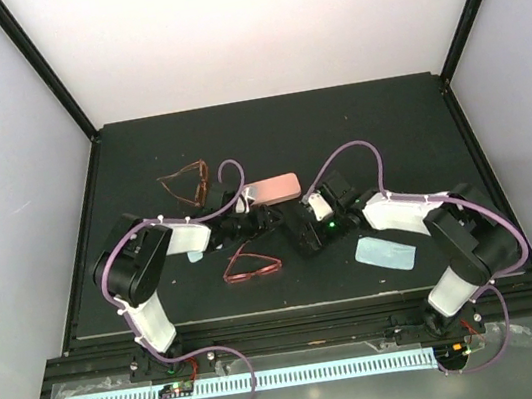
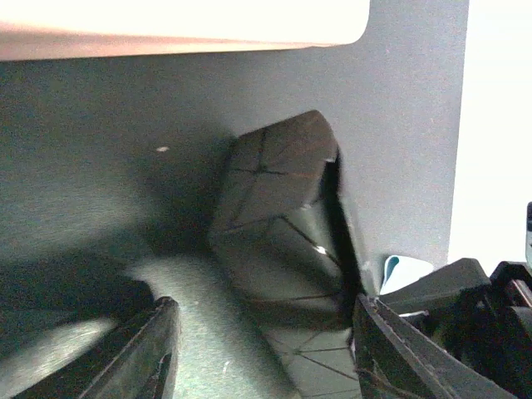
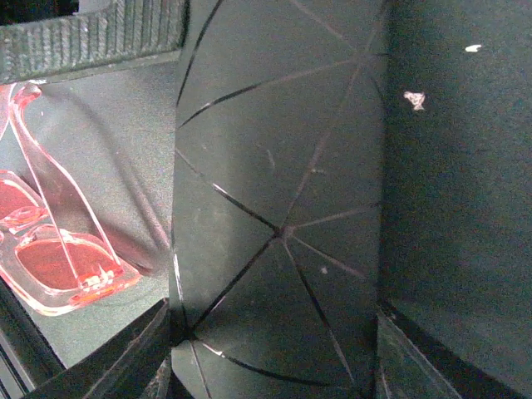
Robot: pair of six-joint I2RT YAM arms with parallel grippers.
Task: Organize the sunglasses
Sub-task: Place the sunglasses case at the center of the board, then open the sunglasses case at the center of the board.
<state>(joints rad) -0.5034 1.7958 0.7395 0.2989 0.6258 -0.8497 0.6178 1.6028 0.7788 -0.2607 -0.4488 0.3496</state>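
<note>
The right gripper [image 3: 274,353] clamps the black case [image 3: 283,166] mid-table. The left gripper [image 2: 266,357] is spread open around its end. The red sunglasses [image 1: 251,266] lie near the front edge.

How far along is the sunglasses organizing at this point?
Nothing looks finished: the brownish-amber sunglasses and the red-pink sunglasses both lie loose on the table, and the pink case looks shut. In hand: the right hand grips the black case, with the left hand open beside it. To do: opening the cases and stowing both pairs.
</note>
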